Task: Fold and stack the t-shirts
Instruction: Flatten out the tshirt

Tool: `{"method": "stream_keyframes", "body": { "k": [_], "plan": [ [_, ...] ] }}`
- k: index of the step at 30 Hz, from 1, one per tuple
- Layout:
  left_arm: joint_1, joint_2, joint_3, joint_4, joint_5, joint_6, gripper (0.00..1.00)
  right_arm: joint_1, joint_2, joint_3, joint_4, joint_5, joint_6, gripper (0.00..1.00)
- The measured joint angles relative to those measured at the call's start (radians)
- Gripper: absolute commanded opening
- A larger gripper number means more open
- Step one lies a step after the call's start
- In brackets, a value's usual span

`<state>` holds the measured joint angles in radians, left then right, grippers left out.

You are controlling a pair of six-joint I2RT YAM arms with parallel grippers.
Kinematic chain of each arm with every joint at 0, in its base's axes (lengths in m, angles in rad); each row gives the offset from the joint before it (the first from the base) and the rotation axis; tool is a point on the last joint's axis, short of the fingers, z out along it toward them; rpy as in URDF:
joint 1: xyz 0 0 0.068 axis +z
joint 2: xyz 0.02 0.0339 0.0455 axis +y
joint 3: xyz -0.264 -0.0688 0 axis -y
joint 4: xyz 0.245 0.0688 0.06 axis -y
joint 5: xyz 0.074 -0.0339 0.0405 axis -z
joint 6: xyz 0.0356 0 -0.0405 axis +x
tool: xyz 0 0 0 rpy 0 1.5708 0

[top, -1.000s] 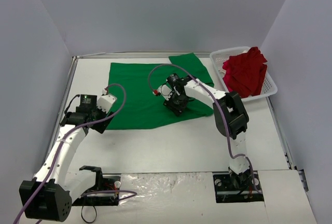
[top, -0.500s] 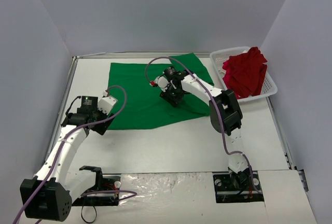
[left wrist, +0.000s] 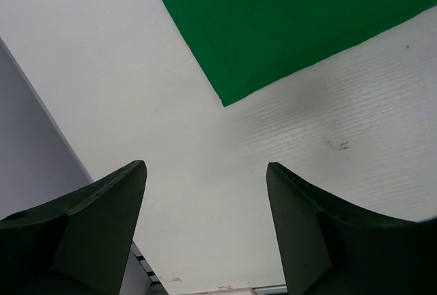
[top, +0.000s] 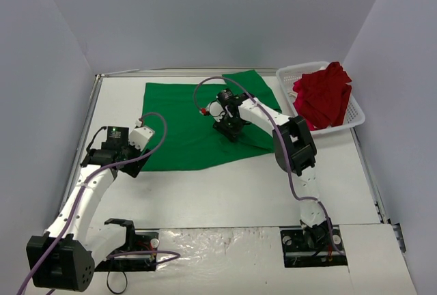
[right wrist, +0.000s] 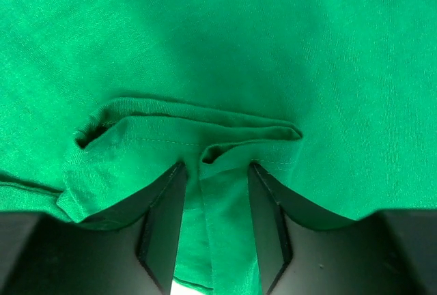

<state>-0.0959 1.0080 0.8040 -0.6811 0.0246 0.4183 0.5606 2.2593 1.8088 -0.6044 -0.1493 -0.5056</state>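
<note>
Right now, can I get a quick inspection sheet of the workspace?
Surface: white table, no spills seen.
Job's things: green t-shirt spread flat, one rumpled fold mid-cloth; red t-shirt bunched in the white lattice basket.
Clutter: only that basket, far right.
Grippers: left gripper open over bare table beside a shirt corner; right gripper astride the green fold, grip unclear.
Cables: purple cables loop along both arms.
Surroundings: grey walls; nothing else seen.

White table (top: 225,192), pale grey walls (top: 205,15)

Green tee (top: 177,124) partly under R arm (top: 261,113)
</note>
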Motion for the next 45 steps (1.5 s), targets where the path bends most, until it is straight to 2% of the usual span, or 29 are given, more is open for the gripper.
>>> {"method": "stream_keyframes", "body": {
  "k": [3, 6, 13, 15, 17, 25, 31, 39, 45],
  "plan": [
    [0.0, 0.0, 0.0, 0.001, 0.0, 0.0, 0.7, -0.003, 0.002, 0.002, -0.001, -0.001, 0.001, 0.34],
    [0.0, 0.0, 0.0, 0.002, 0.0, 0.0, 0.7, -0.008, 0.002, 0.003, -0.001, -0.01, 0.001, 0.26],
    [0.0, 0.0, 0.0, 0.003, 0.0, 0.0, 0.7, -0.037, 0.002, 0.003, -0.001, -0.034, 0.005, 0.23],
    [0.0, 0.0, 0.0, 0.003, 0.0, 0.0, 0.7, -0.044, 0.002, 0.003, -0.001, -0.038, 0.005, 0.24],
    [0.0, 0.0, -0.001, 0.003, 0.0, 0.0, 0.7, -0.049, 0.001, 0.003, -0.001, -0.039, 0.005, 0.31],
    [0.0, 0.002, -0.012, 0.006, 0.0, 0.001, 0.7, -0.056, 0.001, 0.014, -0.01, -0.042, 0.007, 0.33],
    [0.0, 0.002, -0.013, 0.006, 0.0, 0.001, 0.7, -0.061, 0.001, 0.046, -0.018, -0.045, 0.007, 0.31],
    [0.0, 0.003, -0.013, 0.006, 0.0, 0.001, 0.7, -0.078, 0.002, 0.058, -0.023, -0.053, 0.007, 0.21],
    [0.0, 0.006, -0.013, 0.006, 0.0, 0.001, 0.7, -0.083, 0.002, 0.058, -0.029, -0.068, 0.008, 0.23]
  ]
}}
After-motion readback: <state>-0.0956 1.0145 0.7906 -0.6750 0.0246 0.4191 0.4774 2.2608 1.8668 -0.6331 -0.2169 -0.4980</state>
